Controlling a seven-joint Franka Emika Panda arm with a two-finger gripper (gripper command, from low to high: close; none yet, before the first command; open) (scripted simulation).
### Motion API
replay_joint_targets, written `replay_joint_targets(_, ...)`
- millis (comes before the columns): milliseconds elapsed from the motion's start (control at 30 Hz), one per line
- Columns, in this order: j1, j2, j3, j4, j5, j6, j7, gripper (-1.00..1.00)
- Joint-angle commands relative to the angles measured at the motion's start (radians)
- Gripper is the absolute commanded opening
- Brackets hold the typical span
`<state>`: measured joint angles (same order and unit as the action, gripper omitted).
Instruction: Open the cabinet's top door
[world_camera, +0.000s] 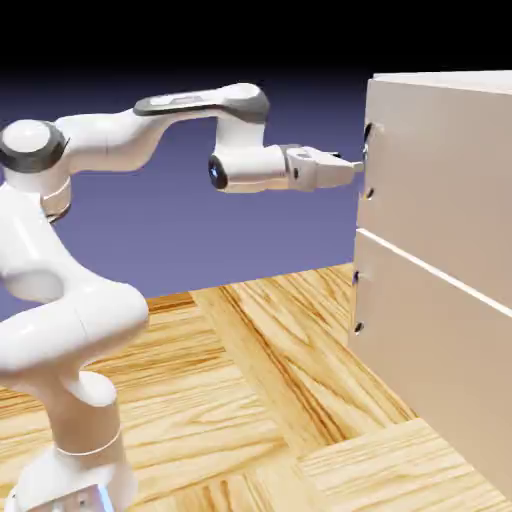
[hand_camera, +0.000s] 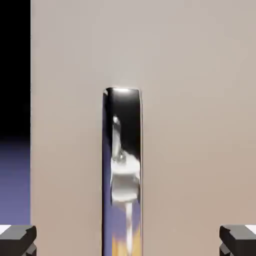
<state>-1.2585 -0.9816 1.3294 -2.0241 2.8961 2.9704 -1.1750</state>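
The white jointed robot arm (world_camera: 60, 290) bends over at its elbow, wrist level, its grey two-finger claw (world_camera: 352, 166) spread wide, pointing sideways.

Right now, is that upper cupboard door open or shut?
Shut. The top door lies flush with the lower panel, only a thin seam between them. The open end effector points at its handle.

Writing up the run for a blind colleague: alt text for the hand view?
A dark, shiny vertical bar handle runs up the middle of the beige top door, centred between the open gripper's two grey fingertips at the bottom corners. A black and violet strip of backdrop shows past the door's left edge.
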Motion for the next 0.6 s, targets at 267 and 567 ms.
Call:
replay_joint_targets(267,-0.072,0.047,0.042,0.052,0.001,-0.04,-0.032,-1.0)
replay_joint_targets(567,0.254,0.191,-0.173,-0.185,-0.001,-0.157,-0.237,-1.0)
